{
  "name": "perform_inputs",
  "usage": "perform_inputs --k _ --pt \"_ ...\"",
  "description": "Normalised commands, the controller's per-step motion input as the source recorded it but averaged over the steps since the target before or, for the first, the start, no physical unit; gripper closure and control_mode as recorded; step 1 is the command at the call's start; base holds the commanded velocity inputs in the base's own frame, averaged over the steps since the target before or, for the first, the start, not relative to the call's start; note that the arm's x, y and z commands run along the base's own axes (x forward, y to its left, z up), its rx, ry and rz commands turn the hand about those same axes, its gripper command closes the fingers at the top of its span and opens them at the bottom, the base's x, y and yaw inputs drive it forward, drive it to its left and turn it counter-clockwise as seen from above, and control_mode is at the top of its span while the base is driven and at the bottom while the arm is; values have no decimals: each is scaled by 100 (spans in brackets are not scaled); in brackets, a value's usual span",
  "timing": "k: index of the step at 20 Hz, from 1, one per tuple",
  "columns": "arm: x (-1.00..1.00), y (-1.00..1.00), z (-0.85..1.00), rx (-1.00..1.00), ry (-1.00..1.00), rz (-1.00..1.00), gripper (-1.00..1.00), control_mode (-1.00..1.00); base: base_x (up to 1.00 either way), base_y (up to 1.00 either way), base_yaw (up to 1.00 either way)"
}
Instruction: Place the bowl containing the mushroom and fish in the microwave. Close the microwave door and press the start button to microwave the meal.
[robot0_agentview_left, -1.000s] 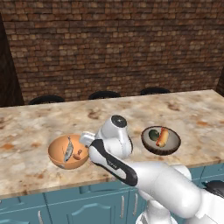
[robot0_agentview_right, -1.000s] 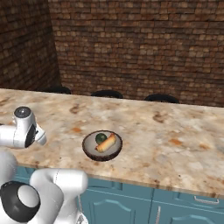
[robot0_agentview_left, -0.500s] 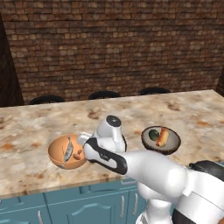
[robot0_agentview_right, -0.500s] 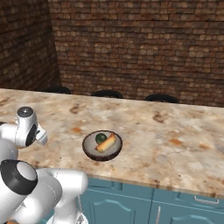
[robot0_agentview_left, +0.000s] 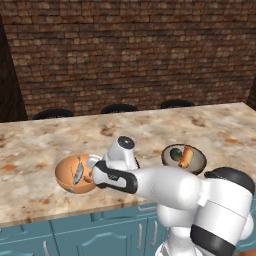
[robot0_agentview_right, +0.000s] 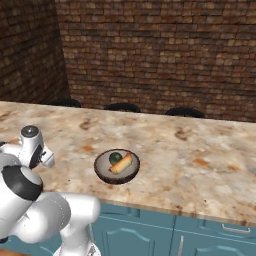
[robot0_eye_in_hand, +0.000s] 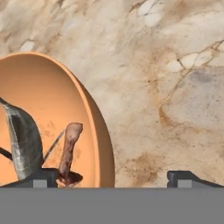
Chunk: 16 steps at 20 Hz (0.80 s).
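The orange-tan bowl (robot0_agentview_left: 67, 180) sits near the front edge of the counter, left of my arm. A grey-silver fish (robot0_agentview_left: 78, 171) lies in it. In the hand view the bowl (robot0_eye_in_hand: 52, 109) holds the fish (robot0_eye_in_hand: 24, 140) and a small brown mushroom (robot0_eye_in_hand: 70, 146). My gripper (robot0_agentview_left: 92, 167) is open at the bowl's right rim. In the hand view the gripper (robot0_eye_in_hand: 113, 178) straddles that rim, with one fingertip (robot0_eye_in_hand: 41, 177) inside the bowl and the other outside over the counter. The microwave and its door are out of view.
A smaller dark brown bowl (robot0_agentview_left: 183, 159) with green and red-orange food stands to the right of my arm, also seen as the dark bowl (robot0_agentview_right: 117, 166) mid-counter. The marble counter (robot0_agentview_left: 215, 130) ends at a brick wall behind and teal cabinets (robot0_agentview_right: 210, 235) below.
My hand has moved a little left and down onto the orange bowl's rim while the arm swung around behind it. The jaws stayed open and both bowls kept still.
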Motion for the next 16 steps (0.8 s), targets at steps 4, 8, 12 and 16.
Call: perform_inputs --k 4,8,12,16 --pt "13 12 -20 0 0 0 -100 -100 0 0 0" --pt "12 19 -14 0 0 0 100 -100 0 0 0" --pt "0 2 0 0 0 0 100 -100 0 0 0" --pt "0 0 0 0 0 0 100 -100 0 0 0"
